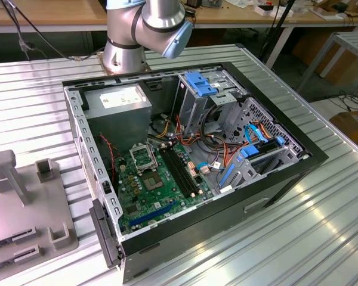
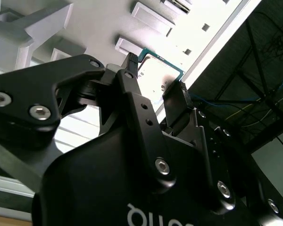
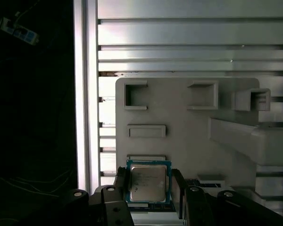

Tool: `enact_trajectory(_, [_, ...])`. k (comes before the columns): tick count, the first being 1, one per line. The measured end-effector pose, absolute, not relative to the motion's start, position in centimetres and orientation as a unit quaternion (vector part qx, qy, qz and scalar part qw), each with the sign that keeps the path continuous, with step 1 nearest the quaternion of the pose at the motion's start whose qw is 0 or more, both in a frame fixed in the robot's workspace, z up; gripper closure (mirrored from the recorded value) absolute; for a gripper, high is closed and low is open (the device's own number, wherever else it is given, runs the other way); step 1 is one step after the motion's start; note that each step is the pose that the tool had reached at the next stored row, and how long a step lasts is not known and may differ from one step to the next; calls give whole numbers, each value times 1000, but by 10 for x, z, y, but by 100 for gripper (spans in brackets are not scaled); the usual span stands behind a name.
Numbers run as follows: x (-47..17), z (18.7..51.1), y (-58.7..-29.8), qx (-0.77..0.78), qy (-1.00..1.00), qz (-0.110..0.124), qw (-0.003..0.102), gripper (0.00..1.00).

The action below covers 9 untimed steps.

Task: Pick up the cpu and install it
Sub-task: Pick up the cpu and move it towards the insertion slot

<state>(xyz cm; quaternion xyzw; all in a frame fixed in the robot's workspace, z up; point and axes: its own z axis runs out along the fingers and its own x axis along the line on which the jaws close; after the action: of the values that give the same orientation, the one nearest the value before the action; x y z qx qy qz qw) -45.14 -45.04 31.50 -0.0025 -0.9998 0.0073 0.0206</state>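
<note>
In both wrist views the cpu [image 3: 148, 182] [image 2: 156, 69], a square chip with a silver lid and green edge, sits between the two black fingers [image 3: 178, 184] of my gripper [image 3: 149, 184] [image 2: 154, 77]. The gripper is shut on it and holds it well above the grey fixture plate [image 3: 179, 136]. In the exterior view the open computer case [image 1: 185, 161] lies on the table, and its green motherboard [image 1: 161, 190] carries the metal-framed cpu socket [image 1: 142, 159]. The arm's base and elbow [image 1: 144, 27] stand behind the case.
The grey fixture plate [image 1: 24, 208] with its upright posts lies at the exterior view's left on the ribbed metal table [image 1: 298, 232]. Inside the case are a power supply [image 1: 119, 101], blue-tabbed drive bays [image 1: 203, 86] and loose cables [image 1: 215, 143]. The case walls rise around the motherboard.
</note>
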Motion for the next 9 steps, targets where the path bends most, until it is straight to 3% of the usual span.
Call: enact_trajectory(9, [-451, 316, -450, -2, -1000, 4, 21, 53])
